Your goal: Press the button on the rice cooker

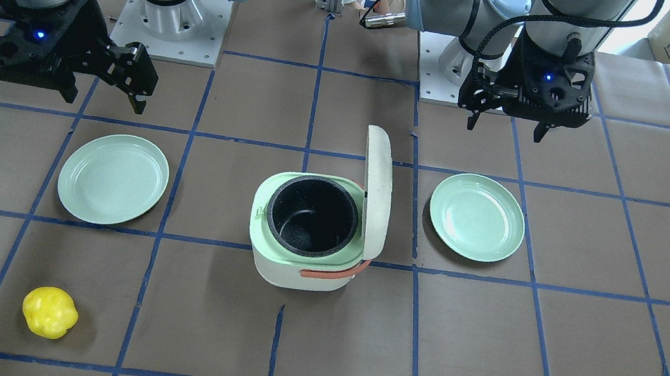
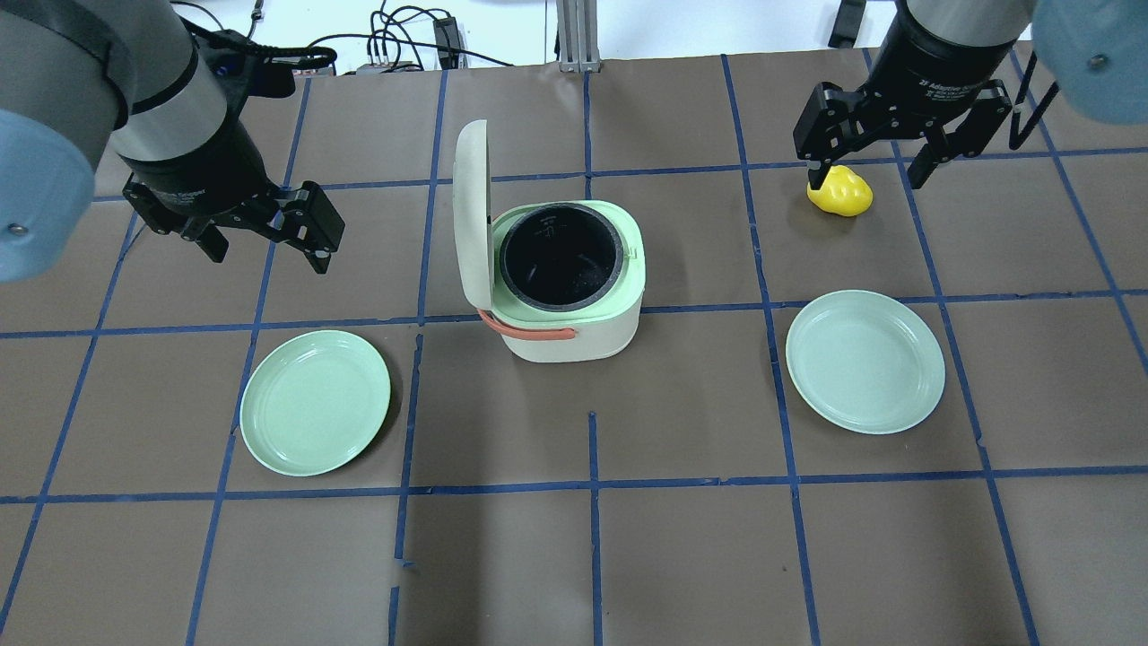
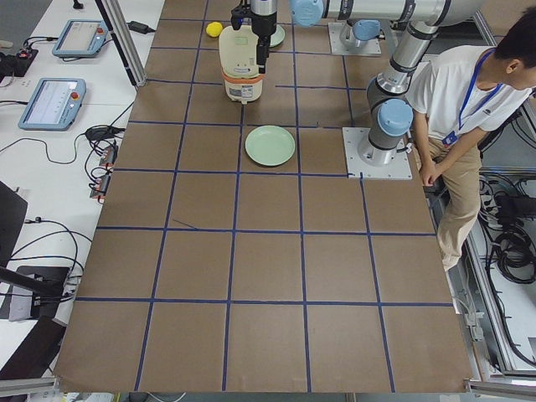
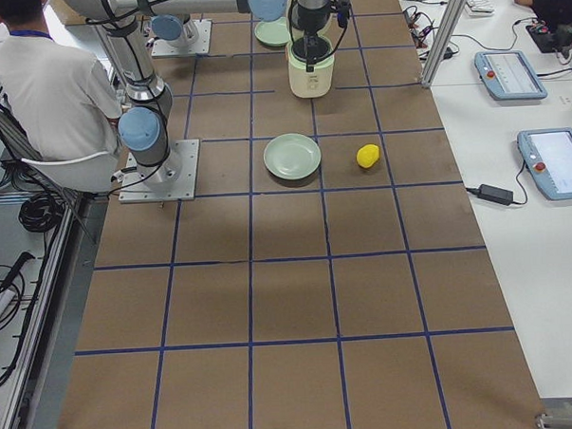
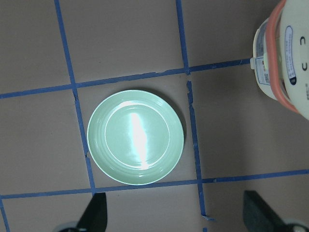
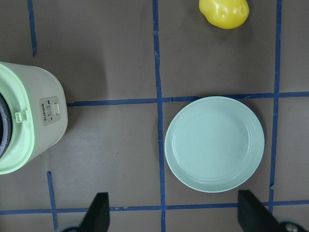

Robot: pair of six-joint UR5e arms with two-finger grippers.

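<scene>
Cream rice cooker (image 2: pixel 601 339), lid (image 2: pixel 471 206) up | button panel (image 6: pixel 50 112) tiny, blurred | both jaws spread, empty

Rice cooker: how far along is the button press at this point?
Done: the rice cooker lid already stands open, so the press may have happened; I cannot confirm. In hand: nothing; the left gripper and right gripper both hang open, apart from the cooker. Left: if the press is still due, all of it.
</scene>
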